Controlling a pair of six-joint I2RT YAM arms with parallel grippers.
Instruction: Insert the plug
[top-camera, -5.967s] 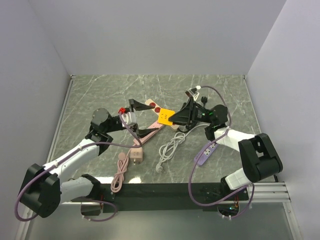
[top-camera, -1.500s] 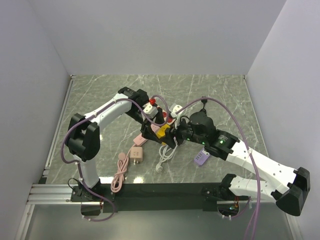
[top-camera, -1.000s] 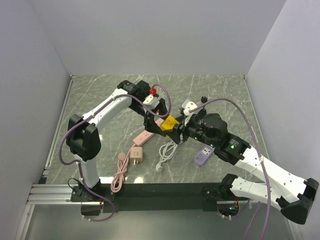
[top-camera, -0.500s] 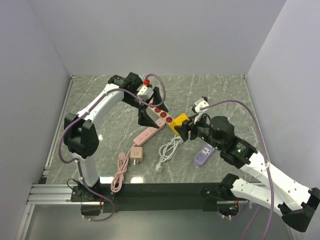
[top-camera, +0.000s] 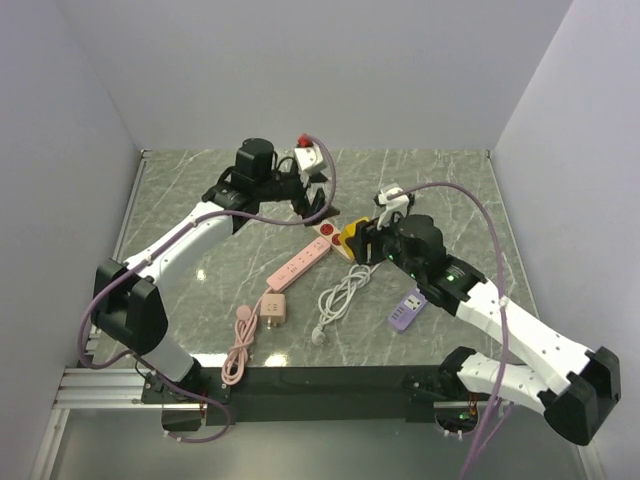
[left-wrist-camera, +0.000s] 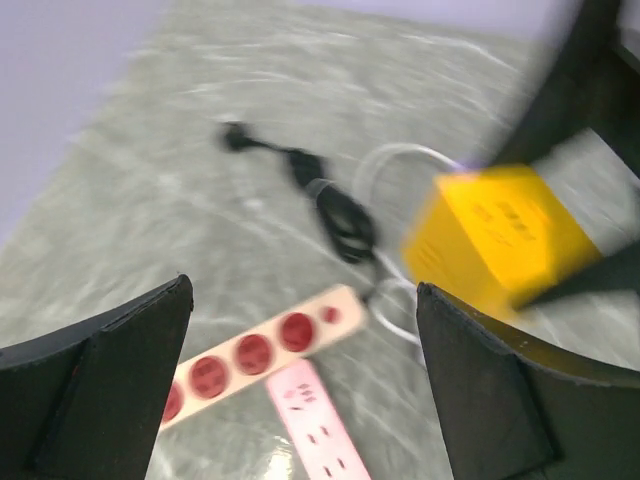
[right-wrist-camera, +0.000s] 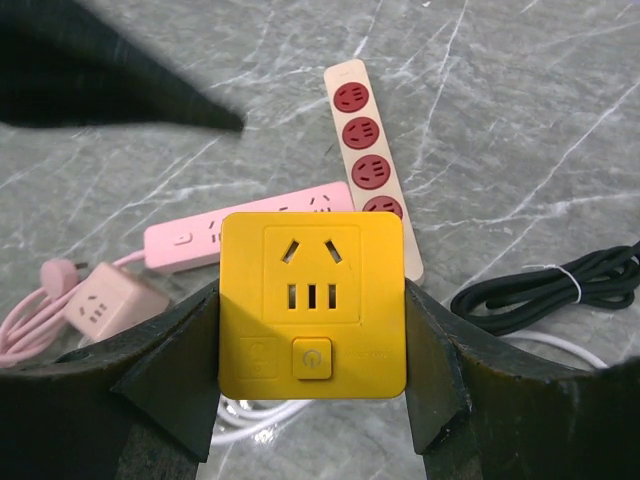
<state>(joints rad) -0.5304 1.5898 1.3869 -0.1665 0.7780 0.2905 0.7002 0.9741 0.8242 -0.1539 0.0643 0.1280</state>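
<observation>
The left gripper (left-wrist-camera: 300, 290) hangs over the long beige power strip with red sockets (left-wrist-camera: 250, 355). Its jaws are spread wide and nothing is between them. The small bright-yellow cube-shaped plug (right-wrist-camera: 312, 305) is past them, toward their right side in the left wrist view, and it touches neither. The right gripper (right-wrist-camera: 312, 288) has its jaws closed on the plug, one black finger flat on the plug's left face and one on its right face. In the right wrist view the plug is held over one end of the beige strip and hides part of that end. Whether it touches the strip I cannot tell.

Left of the beige strip lies a small pink cube adapter with a pink cable (right-wrist-camera: 105, 300), then a flat pink power strip (right-wrist-camera: 250, 230) just beside the beige one. A coiled white cable (top-camera: 340, 292) lies on the grey marbled surface (top-camera: 200, 200) near the plug. Right of the beige strip there is a bundled black cable (right-wrist-camera: 550, 285). A flat purple power strip (top-camera: 407, 310) is farther right, well apart.

The plug's face with the socket holes and a square button points to the right wrist camera and stands upright in that view. Its pins are hidden. As a cube, it shows no long axis.
</observation>
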